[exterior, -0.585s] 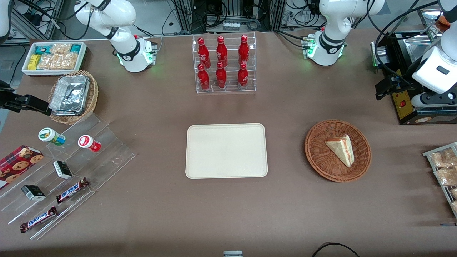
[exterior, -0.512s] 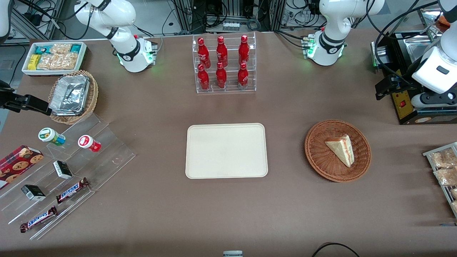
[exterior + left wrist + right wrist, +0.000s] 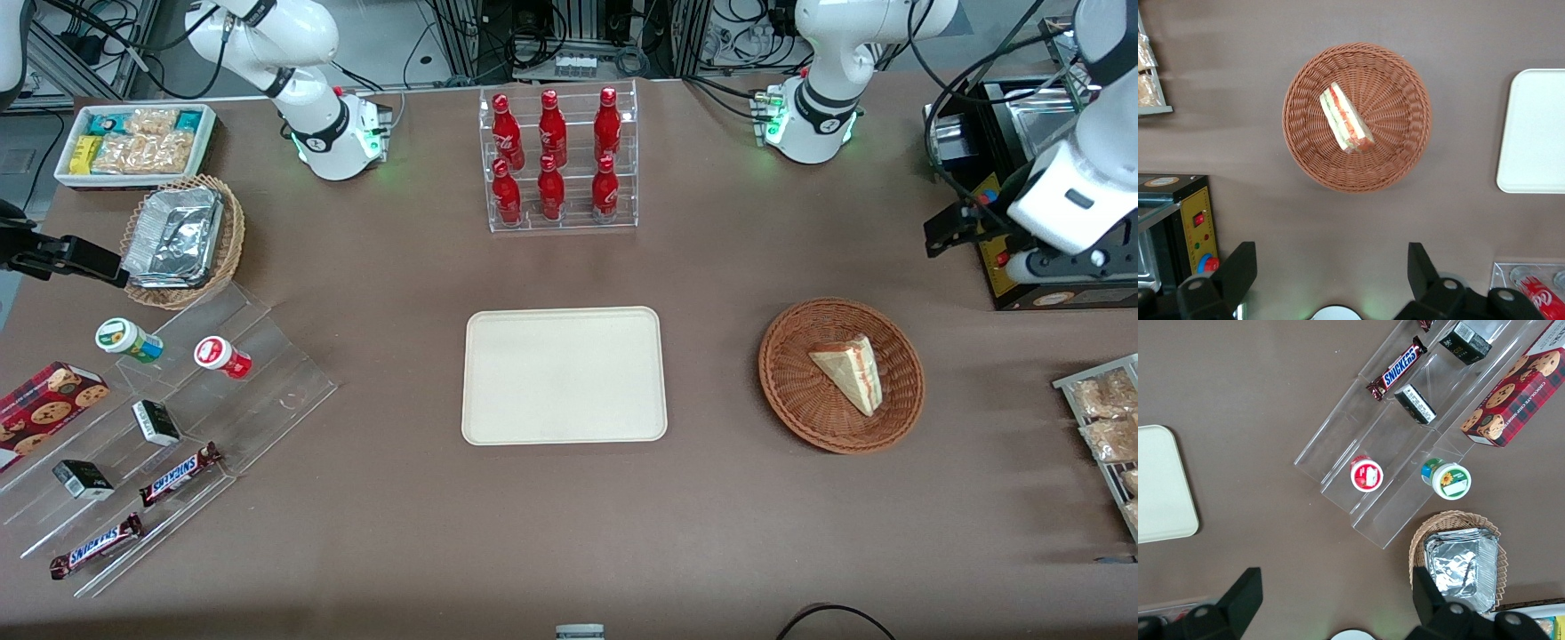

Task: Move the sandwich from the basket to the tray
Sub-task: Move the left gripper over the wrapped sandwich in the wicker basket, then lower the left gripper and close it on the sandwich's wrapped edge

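sandwich point(image 3: 849, 372): in basket point(image 3: 800, 413)
tray point(image 3: 564, 374): bare, toward parked arm
gripper point(image 3: 1331, 277): fingers spread wide, by the oven, apart

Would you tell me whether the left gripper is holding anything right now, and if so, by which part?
Nothing is held. The gripper hangs open above the table, and the sandwich lies untouched in the basket.
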